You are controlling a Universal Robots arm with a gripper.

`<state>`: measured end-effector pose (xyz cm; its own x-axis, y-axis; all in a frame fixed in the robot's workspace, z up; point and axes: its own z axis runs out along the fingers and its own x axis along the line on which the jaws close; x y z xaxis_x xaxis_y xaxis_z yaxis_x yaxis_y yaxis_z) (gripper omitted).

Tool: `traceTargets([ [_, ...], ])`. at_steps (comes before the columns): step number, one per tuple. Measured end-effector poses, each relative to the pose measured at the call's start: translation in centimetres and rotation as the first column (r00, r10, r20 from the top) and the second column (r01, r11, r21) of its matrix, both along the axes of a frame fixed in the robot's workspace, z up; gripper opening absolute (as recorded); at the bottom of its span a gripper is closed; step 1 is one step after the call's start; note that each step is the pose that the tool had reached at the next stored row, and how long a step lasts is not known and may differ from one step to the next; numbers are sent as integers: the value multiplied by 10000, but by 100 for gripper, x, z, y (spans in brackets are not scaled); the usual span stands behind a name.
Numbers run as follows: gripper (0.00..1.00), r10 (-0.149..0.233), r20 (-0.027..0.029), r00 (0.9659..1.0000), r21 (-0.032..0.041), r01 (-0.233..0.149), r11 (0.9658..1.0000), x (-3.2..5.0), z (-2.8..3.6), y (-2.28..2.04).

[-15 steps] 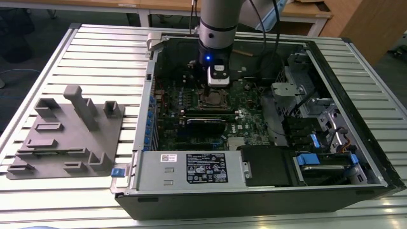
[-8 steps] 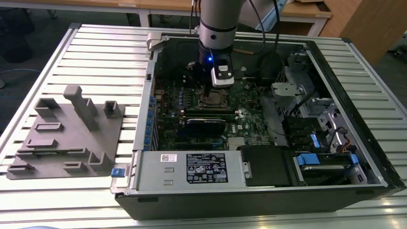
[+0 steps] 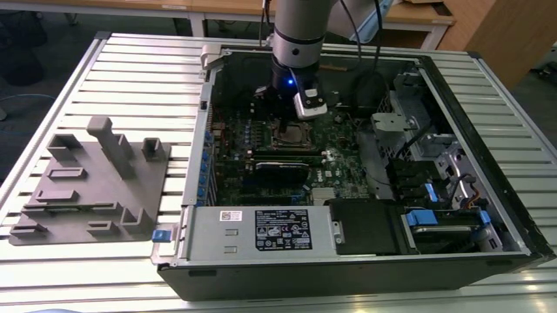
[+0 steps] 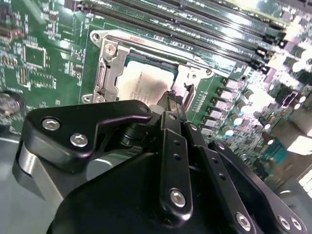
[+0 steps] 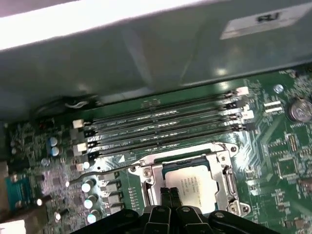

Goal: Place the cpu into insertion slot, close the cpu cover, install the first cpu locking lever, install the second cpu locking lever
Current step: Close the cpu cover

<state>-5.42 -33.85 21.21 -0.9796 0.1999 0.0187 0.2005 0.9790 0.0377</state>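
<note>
On table (image 3: 130, 65): open PC case (image 3: 348, 277), green board (image 4: 44, 34) inside. Next, gripper (image 5: 169, 194) low over slot (image 4: 108, 48), fingers (image 5: 165, 196) pinched tight together, holding nothing, tips by edge of cover (image 5: 225, 180). Cover prob. down flat over cpu (image 5: 195, 183) – hard to tell for sure. Cpu in slot already. Thin lever (image 5: 105, 171) just beside slot. For a good job: press w/ shut tips on metal frame only, never on chip. Go slow & straight down, no side slip.
</note>
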Motion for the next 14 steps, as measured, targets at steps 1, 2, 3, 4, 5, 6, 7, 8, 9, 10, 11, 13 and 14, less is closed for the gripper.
traceTargets([
  [1, 11, 164, 0, 9999, 0, -164, 9999, 0, 0, 0],
  [2, 11, 340, 1, 9994, 0, -340, 9994, 0, -1, 0],
  [3, 11, 513, 0, 9987, -1, -513, 9987, 0, -1, 0],
  [4, 11, 688, 0, 9976, 0, -688, 9976, 0, -2, 0],
  [5, 11, 843, 0, 9964, -1, -843, 9964, 0, -1, 0],
  [6, 11, 999, 1, 9950, -1, -999, 9950, 0, -1, 0],
  [7, 11, 1140, 3, 9935, 0, -1140, 9935, 0, -2, 0],
  [8, 11, 1288, 3, 9917, -1, -1288, 9917, 0, -1, 0],
  [9, 11, 1440, 3, 9896, -1, -1440, 9896, 0, -2, 0],
  [10, 11, 1600, 4, 9871, -1, -1600, 9871, 0, -2, 0],
  [11, 11, 1756, 4, 9845, -1, -1756, 9845, 0, -2, 0],
  [13, 11, 2056, 6, 9786, -2, -2056, 9786, 0, -2, 0],
  [14, 11, 2144, 10, 9767, -4, -2144, 9767, -2, -2, 0],
])
